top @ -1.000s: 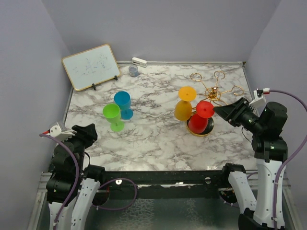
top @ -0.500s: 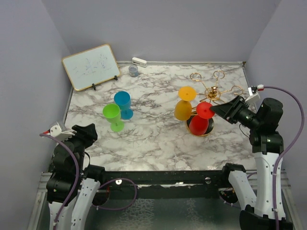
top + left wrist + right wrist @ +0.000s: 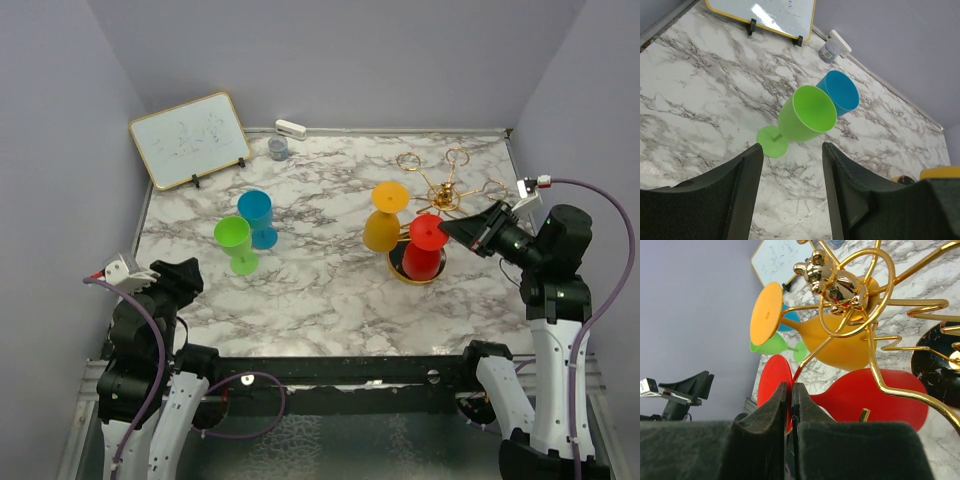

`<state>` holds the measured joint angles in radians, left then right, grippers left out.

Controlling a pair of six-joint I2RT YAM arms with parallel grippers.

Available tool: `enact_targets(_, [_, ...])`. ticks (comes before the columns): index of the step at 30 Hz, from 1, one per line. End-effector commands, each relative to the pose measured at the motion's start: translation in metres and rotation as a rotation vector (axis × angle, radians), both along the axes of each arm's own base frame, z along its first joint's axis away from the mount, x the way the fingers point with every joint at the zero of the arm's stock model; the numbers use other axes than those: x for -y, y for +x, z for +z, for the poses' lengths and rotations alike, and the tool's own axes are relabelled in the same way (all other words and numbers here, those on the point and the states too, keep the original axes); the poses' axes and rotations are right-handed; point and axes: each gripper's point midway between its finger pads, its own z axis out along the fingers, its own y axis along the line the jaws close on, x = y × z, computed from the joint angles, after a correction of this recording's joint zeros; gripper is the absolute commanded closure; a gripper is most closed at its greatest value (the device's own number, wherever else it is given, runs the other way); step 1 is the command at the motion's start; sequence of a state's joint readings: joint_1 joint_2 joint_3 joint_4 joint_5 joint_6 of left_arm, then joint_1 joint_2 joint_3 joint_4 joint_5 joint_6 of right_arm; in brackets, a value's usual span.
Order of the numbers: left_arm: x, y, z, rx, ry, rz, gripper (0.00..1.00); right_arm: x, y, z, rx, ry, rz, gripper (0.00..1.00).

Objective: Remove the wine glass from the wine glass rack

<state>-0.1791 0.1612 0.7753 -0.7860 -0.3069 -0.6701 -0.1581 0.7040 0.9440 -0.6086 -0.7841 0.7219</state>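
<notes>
A red wine glass (image 3: 421, 252) hangs upside down from the gold wine glass rack (image 3: 442, 192), over its round black base (image 3: 935, 371). An orange wine glass (image 3: 383, 226) hangs beside it on another arm. My right gripper (image 3: 448, 228) reaches in from the right and is shut on the edge of the red glass's flat foot (image 3: 769, 382); in the right wrist view the right gripper (image 3: 791, 386) pinches that disc, with the red bowl (image 3: 880, 397) just beyond. My left gripper (image 3: 792, 150) stands open near the table's front left, holding nothing.
A green wine glass (image 3: 235, 243) and a blue one (image 3: 258, 217) stand upright at mid-left, in front of the left gripper. A whiteboard (image 3: 190, 139), a small grey jar (image 3: 278, 148) and a white eraser (image 3: 291, 128) sit along the back edge.
My right gripper moved left to the red glass's foot and closed on it. The left arm has not moved.
</notes>
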Motion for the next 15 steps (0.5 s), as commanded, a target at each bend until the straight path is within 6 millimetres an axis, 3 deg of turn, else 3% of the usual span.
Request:
enact_targets(1, [0.001,0.004,0.002,0.006,0.007,-0.007,0.47,-0.002,-0.005,0.016,0.053,-0.016,0.013,0.99])
enact_targets(9, [0.002,0.004,0.002,0.006,0.007,-0.008,0.47,-0.007,-0.01,0.038,0.089,0.023,0.032,0.99])
enact_targets(15, [0.002,0.004,0.002,0.01,0.006,-0.008,0.47,-0.011,-0.005,0.04,0.081,0.091,0.05,0.99])
